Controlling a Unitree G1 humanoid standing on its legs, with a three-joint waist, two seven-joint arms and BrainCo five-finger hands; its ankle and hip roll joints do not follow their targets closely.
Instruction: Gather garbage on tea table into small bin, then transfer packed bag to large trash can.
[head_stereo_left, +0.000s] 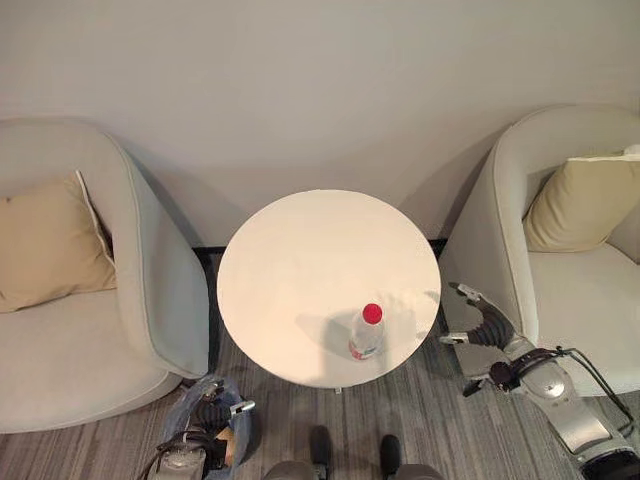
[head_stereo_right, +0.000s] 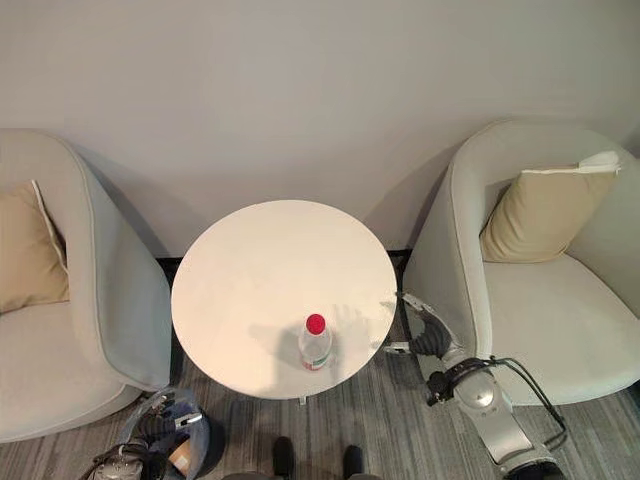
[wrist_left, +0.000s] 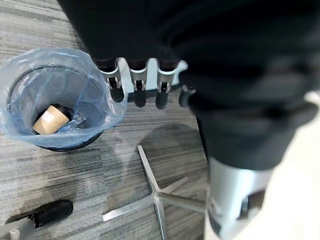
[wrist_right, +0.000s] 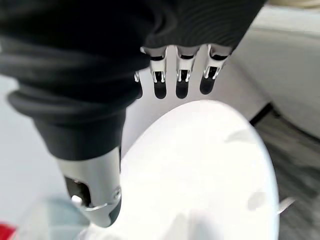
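A clear plastic bottle (head_stereo_left: 367, 333) with a red cap stands upright near the front edge of the round white tea table (head_stereo_left: 320, 250). On the floor at the table's front left sits the small bin (wrist_left: 30, 75), lined with a blue bag; a tan paper cup with a dark lid lies inside it. My left hand (head_stereo_left: 205, 415) hovers beside the bin's rim with straight fingers (wrist_left: 137, 85), holding nothing. At the table's right edge, level with the bottle and about a hand's length from it, my right hand (head_stereo_left: 488, 328) is open and empty, its fingers (wrist_right: 180, 80) reaching over the tabletop.
Pale armchairs flank the table, the left one (head_stereo_left: 90, 340) and the right one (head_stereo_left: 570, 290), each holding a tan cushion. A plain wall (head_stereo_left: 320, 90) closes the back. The table's metal star foot (wrist_left: 157, 195) spreads on the grey carpet next to the bin.
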